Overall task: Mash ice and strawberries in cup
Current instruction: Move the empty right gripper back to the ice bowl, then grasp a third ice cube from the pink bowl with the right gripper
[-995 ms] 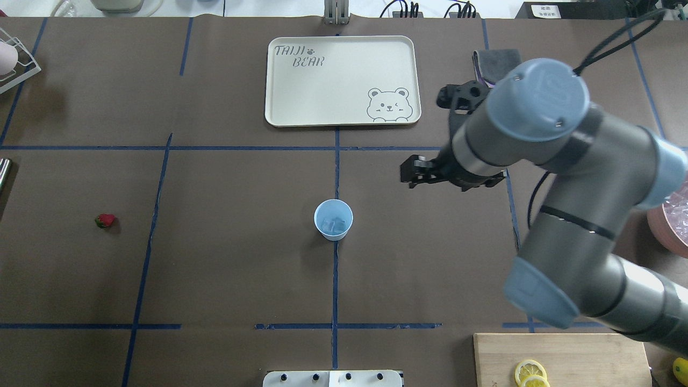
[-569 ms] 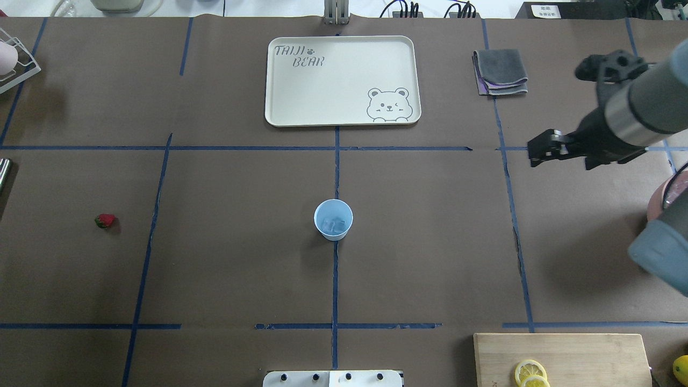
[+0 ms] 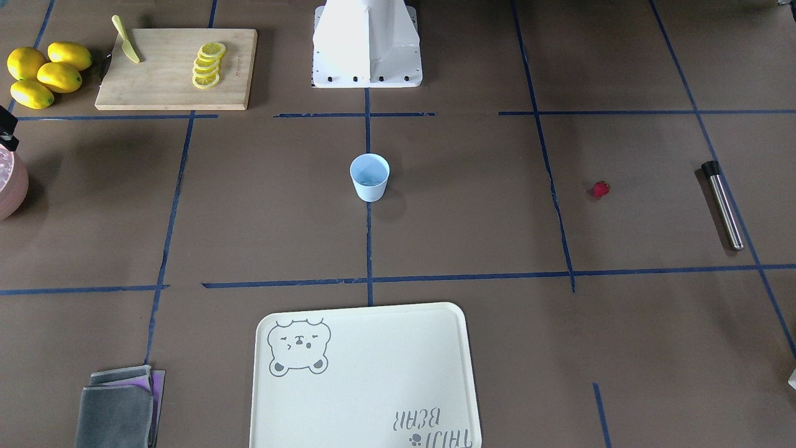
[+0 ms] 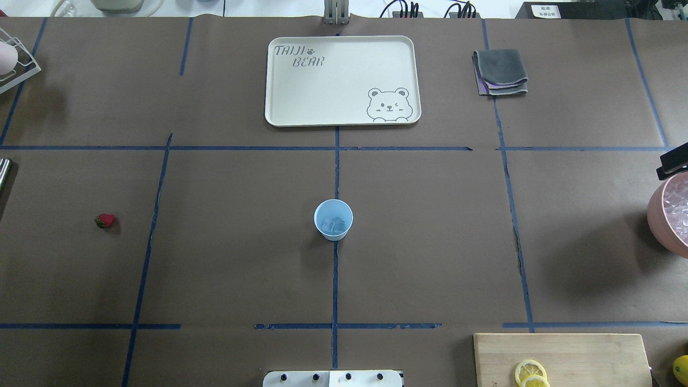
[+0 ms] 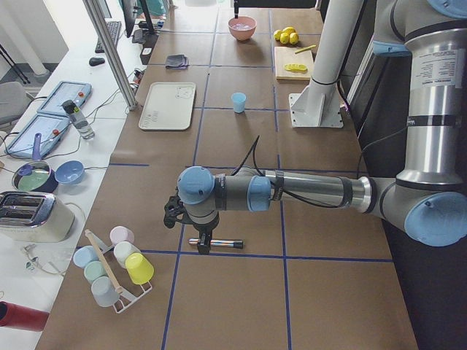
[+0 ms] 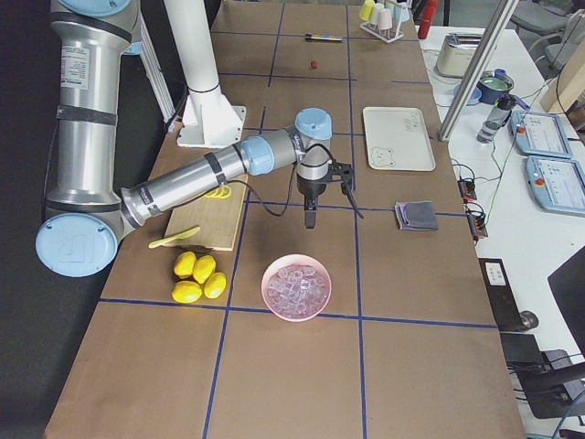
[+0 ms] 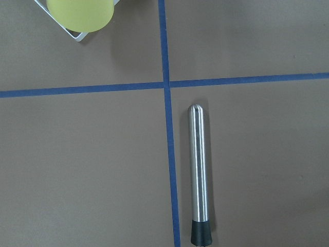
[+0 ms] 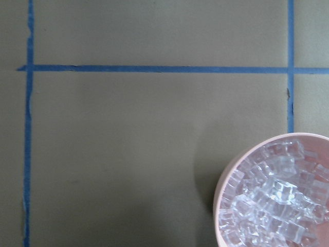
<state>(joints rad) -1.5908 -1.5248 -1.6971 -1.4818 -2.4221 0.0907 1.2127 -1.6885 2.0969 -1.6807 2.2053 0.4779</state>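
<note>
The pale blue cup (image 4: pixel 333 219) stands upright at the table's middle, with clear ice (image 4: pixel 334 223) cubes inside it. A small red strawberry (image 4: pixel 105 220) lies alone far to the left of the cup. My right gripper (image 6: pixel 311 221) hangs fingers-down beside the pink bowl (image 6: pixel 296 287) of ice. Only a black sliver of the right gripper (image 4: pixel 674 161) reaches the overhead view, so I cannot tell its state. My left gripper (image 5: pixel 203 248) hovers over a steel muddler (image 7: pixel 199 175); its fingers show in no close view, so its state is unclear too.
A cream bear tray (image 4: pixel 301 97) lies at the far middle, with a folded grey cloth (image 4: pixel 500 70) to its right. A cutting board (image 4: pixel 580 355) with lemon slices is at the near right. A rack of coloured cups (image 5: pixel 113 270) stands beyond the muddler.
My right arm has swept from right of the cup out to the table's right edge, almost leaving the overhead view. Cup and strawberry have not moved.
</note>
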